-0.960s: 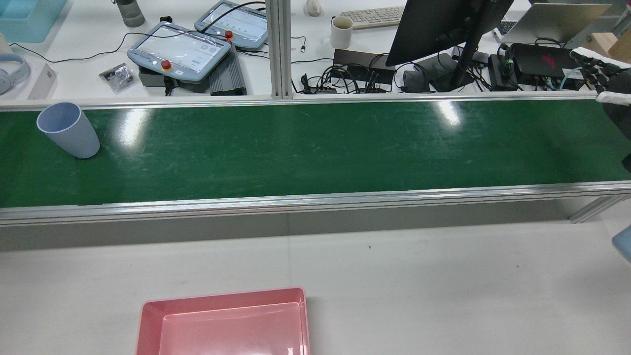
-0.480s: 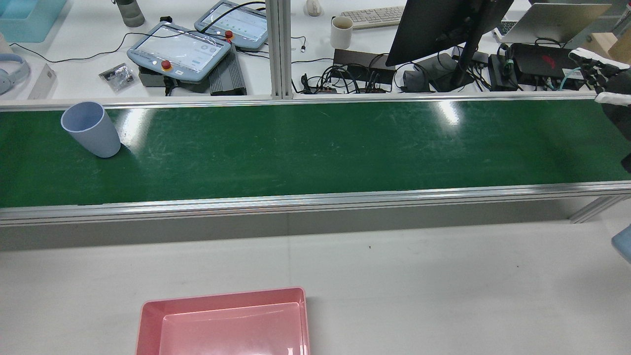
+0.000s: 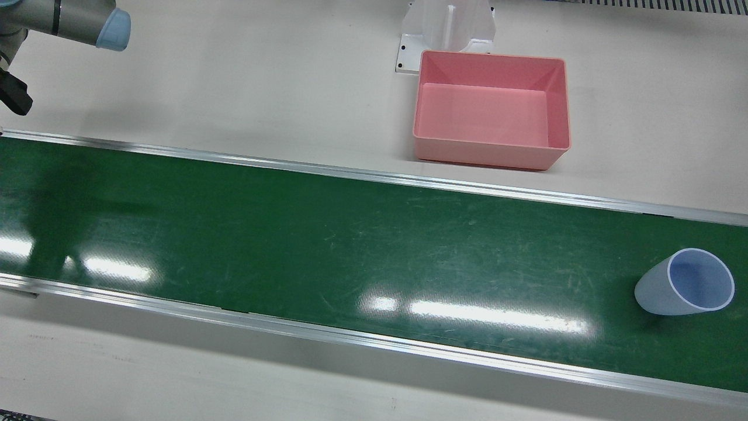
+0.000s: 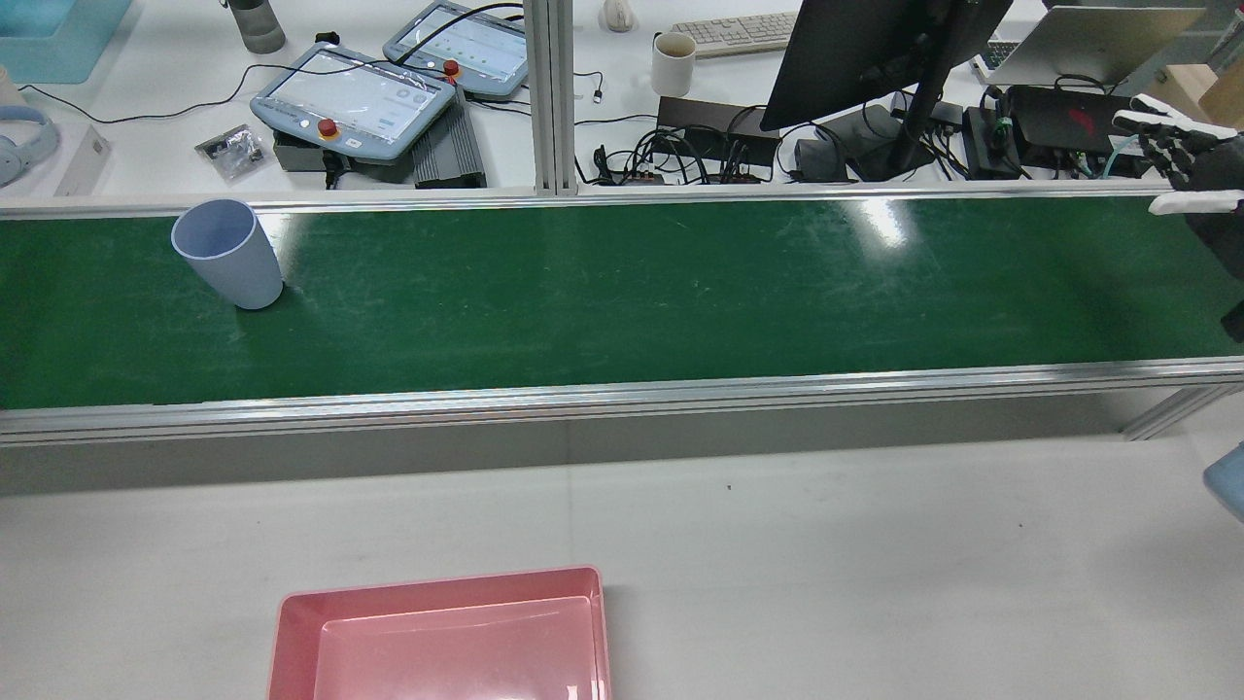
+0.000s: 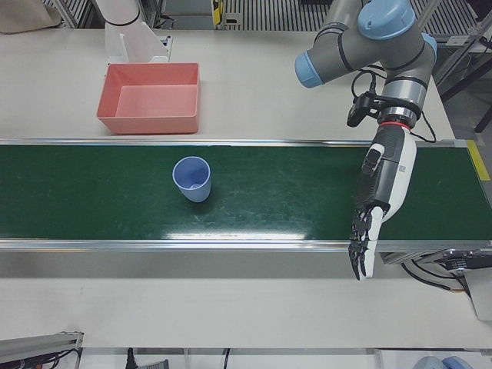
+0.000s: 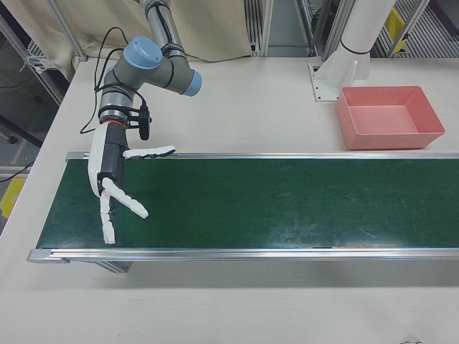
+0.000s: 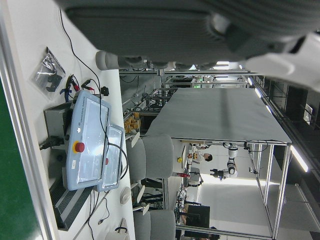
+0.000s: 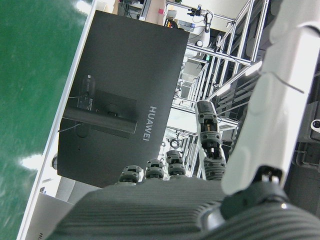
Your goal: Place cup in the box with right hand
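Observation:
A light blue cup (image 4: 228,255) stands upright on the green conveyor belt (image 4: 622,292), near its left end in the rear view. It also shows in the front view (image 3: 684,282) and the left-front view (image 5: 191,178). The empty pink box (image 4: 437,581) sits on the white table beside the belt, also in the front view (image 3: 485,153) and right-front view (image 6: 387,140). My right hand (image 6: 107,172) is open with fingers spread, hovering over the opposite end of the belt, far from the cup; the rear view shows it at the right edge (image 4: 1195,170). My left hand (image 5: 377,204) is open and empty over the belt, beyond the cup.
Aluminium rails (image 4: 622,394) border the belt. Behind it stand a monitor (image 4: 875,49), two teach pendants (image 4: 350,97), a mug (image 4: 673,63) and cables. A white arm pedestal (image 3: 447,23) stands behind the box.
The cup has travelled to the right along the belt in the rear view. My right hand has barely moved at the frame's edge.

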